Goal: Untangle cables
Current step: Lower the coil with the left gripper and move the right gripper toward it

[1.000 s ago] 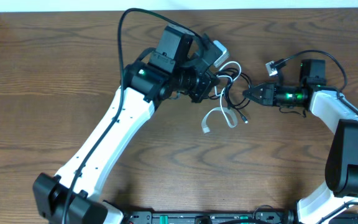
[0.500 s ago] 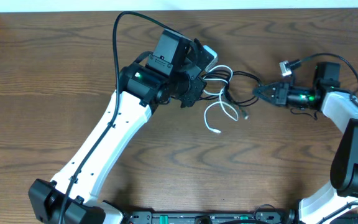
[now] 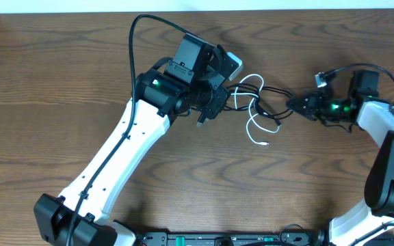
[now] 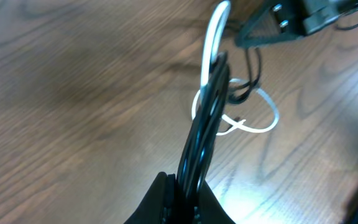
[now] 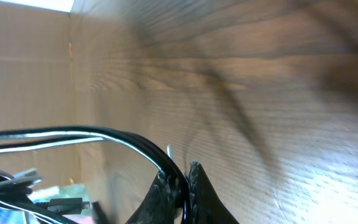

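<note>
Two arms reach over the wooden table [image 3: 53, 89]: the long white left arm [image 3: 115, 157] and the right arm [image 3: 373, 117]. The left gripper [image 3: 216, 97] is clenched on several strands of the black cable [image 3: 271, 91]. These leave its fingertips as a tight bundle and run straight ahead of the jaws toward the right gripper [image 3: 297, 104]. That gripper's jaws are pinched on the black cable too, and the cord arches away from their tips. The white cable [image 3: 252, 123] loops ahead of the left jaws, across the line between the two grippers. Whether a white strand is also nipped in the left jaws cannot be told. Its small plug [image 3: 264, 144] lies on the wood, away from both pairs of jaws.
</note>
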You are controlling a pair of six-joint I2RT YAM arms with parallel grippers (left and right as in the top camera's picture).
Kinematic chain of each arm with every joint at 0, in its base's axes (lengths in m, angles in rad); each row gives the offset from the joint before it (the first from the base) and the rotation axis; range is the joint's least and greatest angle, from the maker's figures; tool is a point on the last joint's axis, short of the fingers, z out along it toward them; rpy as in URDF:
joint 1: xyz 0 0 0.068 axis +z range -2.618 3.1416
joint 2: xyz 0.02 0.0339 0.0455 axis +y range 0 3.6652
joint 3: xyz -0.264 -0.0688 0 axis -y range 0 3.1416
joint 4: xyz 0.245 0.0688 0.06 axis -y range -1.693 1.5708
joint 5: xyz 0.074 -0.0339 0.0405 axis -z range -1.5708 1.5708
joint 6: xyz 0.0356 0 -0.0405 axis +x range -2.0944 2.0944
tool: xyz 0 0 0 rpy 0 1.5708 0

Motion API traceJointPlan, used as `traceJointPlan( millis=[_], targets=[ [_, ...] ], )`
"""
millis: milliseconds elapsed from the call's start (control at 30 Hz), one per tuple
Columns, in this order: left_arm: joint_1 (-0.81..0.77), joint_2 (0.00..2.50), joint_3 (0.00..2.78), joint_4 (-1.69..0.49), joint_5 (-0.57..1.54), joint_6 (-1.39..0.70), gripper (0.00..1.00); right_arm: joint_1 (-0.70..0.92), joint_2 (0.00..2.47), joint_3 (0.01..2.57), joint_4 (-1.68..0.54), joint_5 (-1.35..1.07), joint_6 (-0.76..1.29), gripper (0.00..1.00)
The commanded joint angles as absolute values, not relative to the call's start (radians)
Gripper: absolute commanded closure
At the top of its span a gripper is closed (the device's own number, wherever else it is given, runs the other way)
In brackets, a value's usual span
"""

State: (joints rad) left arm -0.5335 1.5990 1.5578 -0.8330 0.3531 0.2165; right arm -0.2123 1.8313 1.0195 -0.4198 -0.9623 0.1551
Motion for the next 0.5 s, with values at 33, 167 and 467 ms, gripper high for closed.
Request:
traceJointPlan(
  millis=[33,167,467],
  targets=[
    [-0.516,1.613,1.552,-0.826,0.451,0.204,0.93,-0.140,1.835,1.019,-0.399,-0.848,0.110,0.99],
    [-0.540,1.682,1.542,-0.823,0.464,0.204,0.92,-0.073,1.834,1.019,-0.362,-0.896,0.076,0.99],
    [-0.594,1.763,1.542,-0.801,0.464,0.222,0.93,-0.061,1.835,1.019,-0.301,-1.092,0.038,0.99]
  ],
)
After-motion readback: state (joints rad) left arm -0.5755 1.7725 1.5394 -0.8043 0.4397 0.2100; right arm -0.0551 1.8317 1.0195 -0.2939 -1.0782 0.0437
